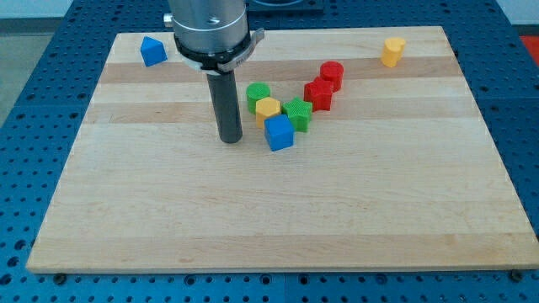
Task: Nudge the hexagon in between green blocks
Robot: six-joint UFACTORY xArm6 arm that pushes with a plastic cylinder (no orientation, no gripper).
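A yellow hexagon (267, 108) lies between a green cylinder (258, 94) on its upper left and a green star-shaped block (297, 113) on its right, touching or nearly touching both. A blue cube (279, 133) sits just below the hexagon. My tip (230, 139) rests on the board left of this cluster, a short way left of the blue cube and below-left of the hexagon, apart from all blocks.
A red block (319, 93) and a red cylinder (332, 74) sit right of the green star. A blue block (152, 51) lies at the top left of the wooden board (278, 227). A yellow block (392, 51) lies at the top right.
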